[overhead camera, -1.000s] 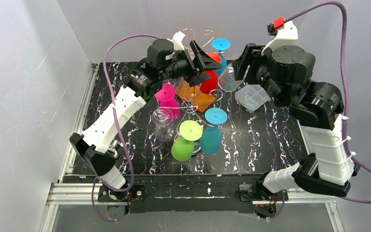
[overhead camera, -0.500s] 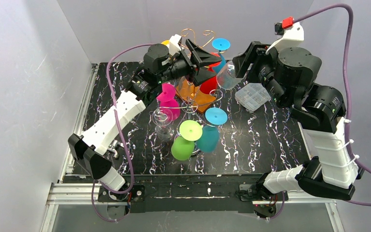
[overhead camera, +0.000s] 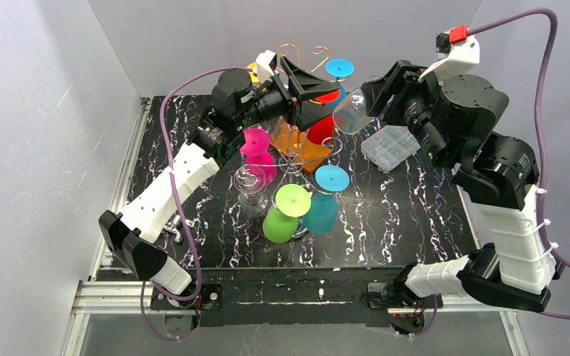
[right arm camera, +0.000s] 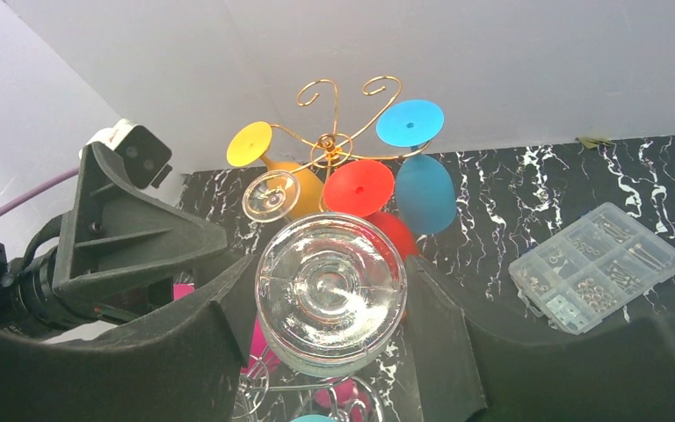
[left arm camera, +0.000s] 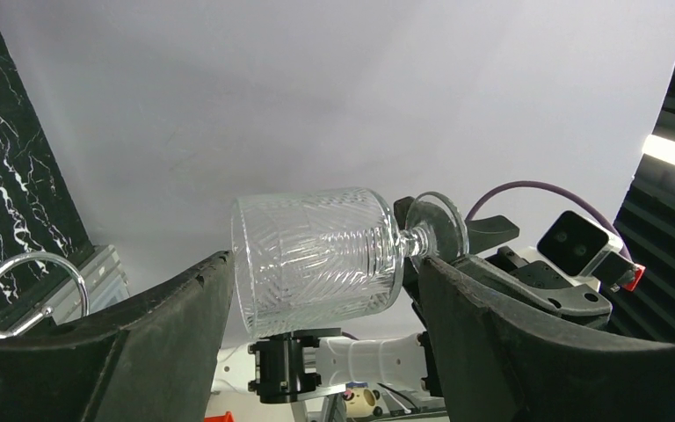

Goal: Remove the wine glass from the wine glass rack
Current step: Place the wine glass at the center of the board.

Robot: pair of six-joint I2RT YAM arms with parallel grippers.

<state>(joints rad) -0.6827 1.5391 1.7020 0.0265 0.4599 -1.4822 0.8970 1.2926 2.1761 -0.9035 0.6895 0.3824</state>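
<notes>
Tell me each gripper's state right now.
Left gripper: open, holding nothing.
Right gripper: closed on the clear wine glass.

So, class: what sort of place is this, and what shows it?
Probably a robotics lab test cell: two robot arms bolted at the edge of a black marbled table, plain pale walls boxing it in, and staged props like the wine glass rack hung with coloured glasses.

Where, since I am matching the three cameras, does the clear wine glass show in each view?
Top external: the clear wine glass, upper centre-right, just right of the wine glass rack.
Left wrist: the clear wine glass, mid-frame, sideways, bowl left, foot right.
Right wrist: the clear wine glass, low centre, end-on between the jaws.
Shared landmark: the right gripper holding it, in all three.
</notes>
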